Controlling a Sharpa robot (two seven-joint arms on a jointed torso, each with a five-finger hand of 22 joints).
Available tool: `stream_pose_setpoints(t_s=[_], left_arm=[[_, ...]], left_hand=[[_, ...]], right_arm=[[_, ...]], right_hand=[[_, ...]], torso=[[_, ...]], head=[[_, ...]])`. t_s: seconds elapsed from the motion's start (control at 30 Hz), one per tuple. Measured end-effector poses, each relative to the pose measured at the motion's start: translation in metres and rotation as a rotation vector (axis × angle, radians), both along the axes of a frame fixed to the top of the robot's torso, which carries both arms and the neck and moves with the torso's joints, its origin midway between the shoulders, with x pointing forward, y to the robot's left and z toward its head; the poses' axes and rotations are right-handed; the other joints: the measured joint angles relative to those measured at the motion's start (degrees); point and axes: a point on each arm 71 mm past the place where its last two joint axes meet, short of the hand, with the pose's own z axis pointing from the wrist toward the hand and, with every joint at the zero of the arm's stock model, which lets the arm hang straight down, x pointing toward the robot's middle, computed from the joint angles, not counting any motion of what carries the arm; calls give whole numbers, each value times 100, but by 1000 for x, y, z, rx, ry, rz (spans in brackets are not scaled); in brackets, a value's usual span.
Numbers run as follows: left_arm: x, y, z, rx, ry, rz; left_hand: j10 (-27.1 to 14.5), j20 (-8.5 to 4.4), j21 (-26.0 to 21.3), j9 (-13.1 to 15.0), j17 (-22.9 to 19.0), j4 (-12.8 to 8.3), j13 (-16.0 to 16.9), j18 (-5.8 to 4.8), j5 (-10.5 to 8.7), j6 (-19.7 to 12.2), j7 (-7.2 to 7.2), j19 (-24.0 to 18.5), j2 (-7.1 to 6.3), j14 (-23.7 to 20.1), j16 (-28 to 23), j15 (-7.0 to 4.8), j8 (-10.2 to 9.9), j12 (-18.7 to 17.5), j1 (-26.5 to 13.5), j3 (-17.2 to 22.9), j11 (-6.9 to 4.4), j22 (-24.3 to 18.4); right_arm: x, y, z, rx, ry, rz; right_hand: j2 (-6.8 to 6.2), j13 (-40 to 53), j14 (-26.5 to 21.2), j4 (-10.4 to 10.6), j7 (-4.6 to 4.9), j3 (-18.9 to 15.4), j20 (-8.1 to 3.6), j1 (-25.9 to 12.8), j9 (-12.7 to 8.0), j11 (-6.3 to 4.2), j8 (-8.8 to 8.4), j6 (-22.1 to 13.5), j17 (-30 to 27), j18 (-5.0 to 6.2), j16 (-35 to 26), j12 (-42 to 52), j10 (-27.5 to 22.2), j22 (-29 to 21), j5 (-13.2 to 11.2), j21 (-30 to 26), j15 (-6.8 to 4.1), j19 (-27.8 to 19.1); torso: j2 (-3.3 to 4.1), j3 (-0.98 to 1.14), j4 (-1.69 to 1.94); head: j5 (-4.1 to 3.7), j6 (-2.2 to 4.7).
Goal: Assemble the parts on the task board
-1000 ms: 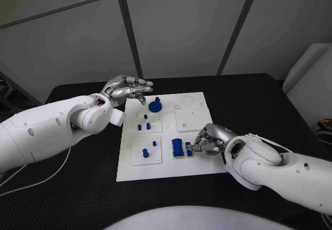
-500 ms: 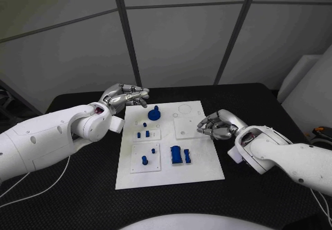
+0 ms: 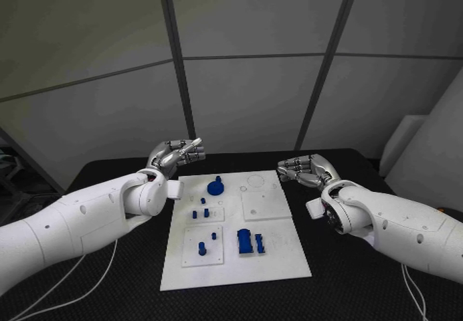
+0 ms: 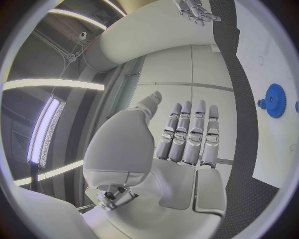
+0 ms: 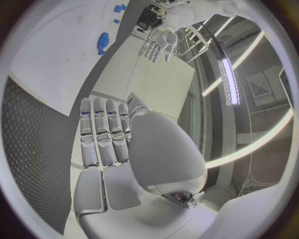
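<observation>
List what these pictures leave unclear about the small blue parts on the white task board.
- Head view: the small blue pegs on the white task board are too small to tell seated from loose.
- Left wrist view: the circle's rim cuts off the board beyond the blue gear-shaped part.
- Right wrist view: parts near the rim are too small to identify.

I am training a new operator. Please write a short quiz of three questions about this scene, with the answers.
1. True or false: the left hand holds a blue part.
2. Which is at the far end of the task board? A) blue gear B) a screwdriver C) a cup
3. Fill in: the right hand is raised with its fingers straight and holds ____.

Key: 1 false; 2 A; 3 nothing.
</observation>
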Motion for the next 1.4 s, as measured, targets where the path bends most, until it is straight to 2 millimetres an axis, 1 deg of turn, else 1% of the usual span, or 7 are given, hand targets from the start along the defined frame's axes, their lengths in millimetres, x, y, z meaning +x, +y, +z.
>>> stream_pose_setpoints(t_s=[0.3,0.33,0.5,0.8,0.83,1.0,1.4], left_arm=[[2,0,-24,-31,21,119],[2,0,-25,-31,22,120],[-1,-3,-24,-30,27,109],[-25,-36,-11,-10,31,50],[-30,-40,-9,-4,32,45],[-50,-60,2,33,28,38],[-66,-69,11,113,10,102]], left_hand=[[-344,68,-22,0,-6,354,-5,-5,0,-252,-62,-860,301,-241,-651,177,0,-239,194,-1079,97,-697],[-479,29,-46,-22,-31,324,-29,-304,0,-367,-76,-939,344,-362,-684,162,-25,-270,118,-1109,79,-740],[-1505,-267,-223,-213,-216,172,-211,-354,-134,-1366,-229,-1537,595,-1321,-879,-30,-223,-461,-1233,-1293,-124,-1038],[-2904,-684,-333,-337,-335,-213,-330,-362,-539,-2745,-624,-2350,759,-2628,-963,-290,-321,-552,-3091,-1420,-409,-1439],[-3026,-716,-333,-342,-340,-249,-334,-710,-566,-2862,-662,-2423,765,-2742,-980,-316,-333,-552,-3253,-1425,-433,-1473],[-3599,-899,-333,-357,-355,-365,-346,-755,-646,-3423,-790,-2746,790,-3278,-990,-606,-333,-577,-4014,-1447,-680,-1637],[-4514,-1361,-333,-365,-362,-427,-357,-762,-681,-4322,-868,-3304,805,-4136,-990,-826,-354,-577,-5231,-1448,-979,-2102]], right_arm=[[18,17,-5,122,-5,4],[18,18,-5,124,-5,6],[14,15,-5,120,-1,7],[-11,25,10,176,-6,7],[-16,26,12,187,-6,3],[-36,28,23,240,-6,-48],[-52,23,29,286,1,-185]], right_hand=[[181,-772,-194,-376,-66,-90,215,-330,-392,251,0,-155,-873,-1,-614,-197,-276,-646,-35,-786,210,94],[190,-798,-282,-404,-84,-117,200,-467,-421,241,-21,-248,-908,-1,-635,-225,-384,-684,-50,-817,208,76],[212,-997,-1334,-608,-249,-279,-72,-2027,-629,67,-221,-1272,-1052,-83,-832,-425,-1478,-923,-236,-1006,49,-813],[233,-1120,-2775,-880,-531,-390,-445,-4141,-761,-179,-333,-2674,-1459,-320,-942,-519,-2984,-1239,-502,-1252,-292,-2047],[233,-1127,-2900,-896,-591,-394,-479,-4323,-766,-233,-333,-2796,-1488,-319,-942,-519,-3111,-1268,-562,-1301,-342,-2153],[237,-1141,-3485,-1085,-819,-407,-628,-5183,-781,-506,-333,-3368,-1577,-408,-942,-542,-3722,-1395,-806,-1571,-512,-2657],[238,-1149,-4446,-1412,-970,-415,-1109,-6592,-793,-691,-354,-4299,-1631,-735,-963,-542,-4722,-1860,-948,-1737,-622,-3464]], torso=[[-134,35,-20],[-138,38,-19],[-135,36,6],[-98,30,320],[-94,29,360],[-77,27,504],[-70,27,571]], head=[[84,120],[88,123],[63,137],[-164,335],[-185,352],[-251,405],[-261,415]])
